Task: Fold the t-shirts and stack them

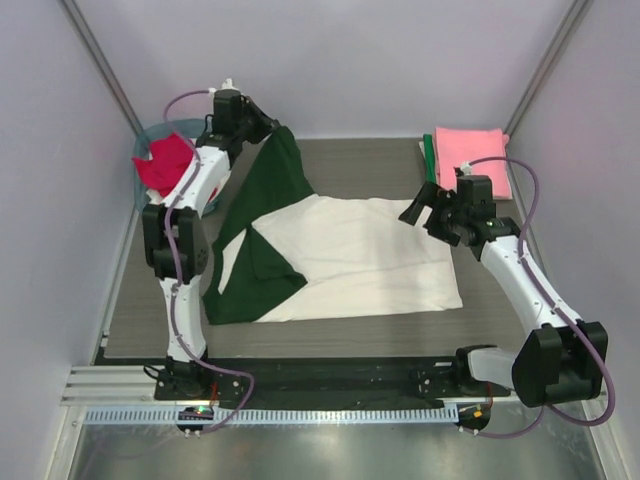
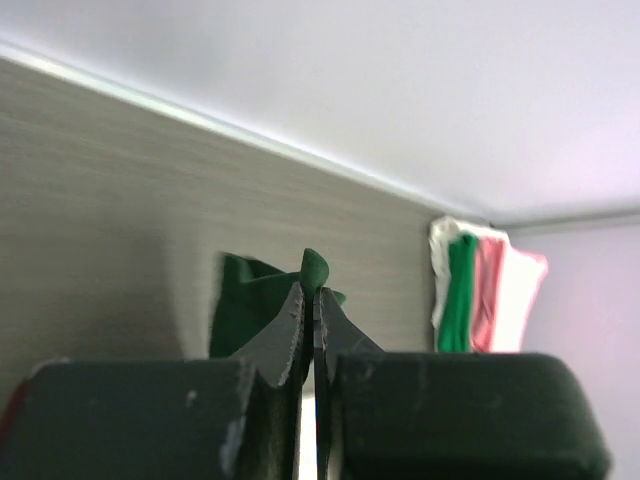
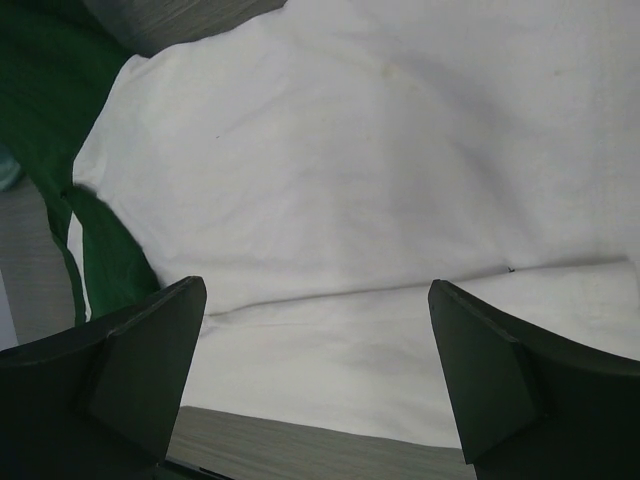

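Cream t-shirt [image 1: 370, 250] with dark green sleeves is lying spread across the middle of the table [image 1: 360, 165]. We are pinching its far green sleeve [image 1: 280, 160] in our left gripper [image 2: 312, 292], jaws clamped tight on the cloth and holding it up. Our right gripper [image 3: 318, 290] is hovering with jaws wide apart over the shirt's right edge. A folded pink t-shirt [image 1: 478, 158] is sitting at the far right corner, and a red t-shirt [image 1: 165, 165] is spilling from the teal basket [image 1: 150, 132].

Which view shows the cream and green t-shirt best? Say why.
Top external: nearly the whole cream and green t-shirt lies spread out. Left wrist shows only a green fold pinched in the left gripper; right wrist only part of its cream body and some green sleeve.
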Controlling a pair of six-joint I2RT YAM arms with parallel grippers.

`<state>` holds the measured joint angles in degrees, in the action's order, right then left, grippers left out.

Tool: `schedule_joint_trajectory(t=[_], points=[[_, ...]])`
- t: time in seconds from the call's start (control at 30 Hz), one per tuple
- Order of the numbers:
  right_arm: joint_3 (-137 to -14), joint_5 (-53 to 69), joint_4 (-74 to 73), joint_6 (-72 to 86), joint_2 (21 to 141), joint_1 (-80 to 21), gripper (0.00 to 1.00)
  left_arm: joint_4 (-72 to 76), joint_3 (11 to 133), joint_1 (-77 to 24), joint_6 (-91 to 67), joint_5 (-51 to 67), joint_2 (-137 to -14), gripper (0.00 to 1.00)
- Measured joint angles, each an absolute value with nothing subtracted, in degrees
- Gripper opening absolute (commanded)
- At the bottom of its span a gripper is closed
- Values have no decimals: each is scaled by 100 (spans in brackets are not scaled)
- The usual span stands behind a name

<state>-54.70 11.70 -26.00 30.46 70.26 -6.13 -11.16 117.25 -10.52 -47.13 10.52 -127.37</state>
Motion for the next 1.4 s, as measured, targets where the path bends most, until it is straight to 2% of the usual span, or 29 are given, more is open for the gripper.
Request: schedule_joint_trajectory(t=[0.27,0.43,0.67,0.77,0.97,1.4], points=[[-6016,947,-2902,3177,7526,-357,100,-1332,9153,-1208,-4298,1072,-10433,0],[-6552,598,-3033,3089,8042,-307,100,-1831,7400,-1651,-3986,777,-8971,0],[-7164,23,-3109,2825,9310,-191,99,-2128,5304,-2335,-3850,349,-7100,0],[-7529,-261,-3183,2733,9913,-167,96,-2324,4639,-2340,-3883,167,-6569,0],[-8357,-698,-3232,2652,10892,-150,91,-2657,4012,-2340,-3907,-97,-5961,0],[-9456,-886,-3238,2554,12186,-200,84,-2810,3551,-2340,-4123,-395,-5874,0]])
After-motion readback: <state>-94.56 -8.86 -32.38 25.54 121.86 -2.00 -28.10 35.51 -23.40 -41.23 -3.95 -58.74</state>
